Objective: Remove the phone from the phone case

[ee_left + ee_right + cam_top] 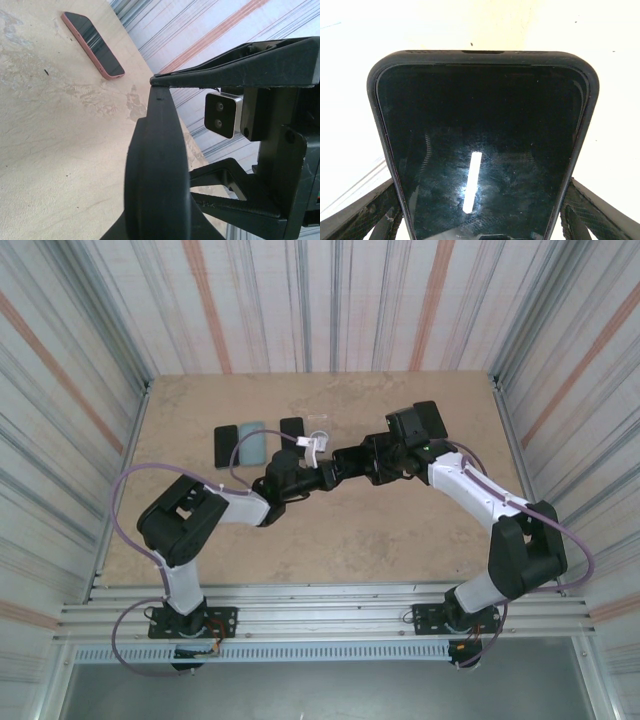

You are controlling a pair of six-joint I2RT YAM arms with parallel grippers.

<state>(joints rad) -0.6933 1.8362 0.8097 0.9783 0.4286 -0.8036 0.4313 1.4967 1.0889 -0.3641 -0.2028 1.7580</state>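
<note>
A phone [480, 150] with a dark screen sits inside a black phone case [482, 56]. My right gripper [481, 215] holds it by the long sides, one finger against each edge of the case. In the left wrist view the case [156, 125] shows edge-on as a dark rounded column, and my left gripper [159, 200] is shut on that end. From above, the two grippers meet over the middle of the table, left gripper [322, 474] against right gripper [352, 462], with the cased phone held between them off the table.
A black phone [224, 443], a teal one [251, 443] and another black one [291, 428] lie in a row at the back left. A clear case [321, 423] lies beside them. A pink-edged phone [93, 45] rests flat on the table [420, 530]. Walls close in three sides.
</note>
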